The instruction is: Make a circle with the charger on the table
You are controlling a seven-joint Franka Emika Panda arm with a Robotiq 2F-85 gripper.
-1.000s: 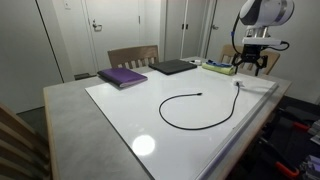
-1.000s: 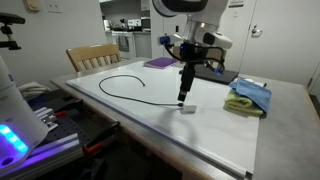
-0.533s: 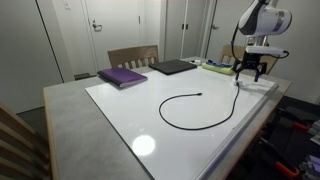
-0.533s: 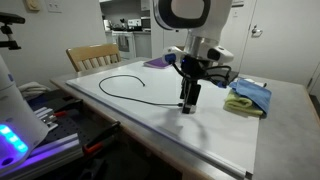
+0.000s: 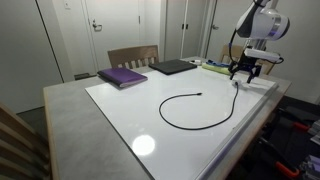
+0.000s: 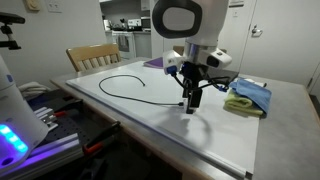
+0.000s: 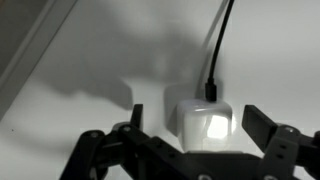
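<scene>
Partly hidden charger (image 7: 205, 120) under end effector (image 6: 192, 101)

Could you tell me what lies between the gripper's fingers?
The white plug block of the charger, in the wrist view; the gripper straddles it, open.

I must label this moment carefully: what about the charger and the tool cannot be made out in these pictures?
1. White block of the charger: in an exterior view the tool stands in front of it.
2. Free plug end: too small in an exterior view to tell its type.
3. Cable: in the wrist view the top edge cuts it off, so the loop is not seen there.
</scene>
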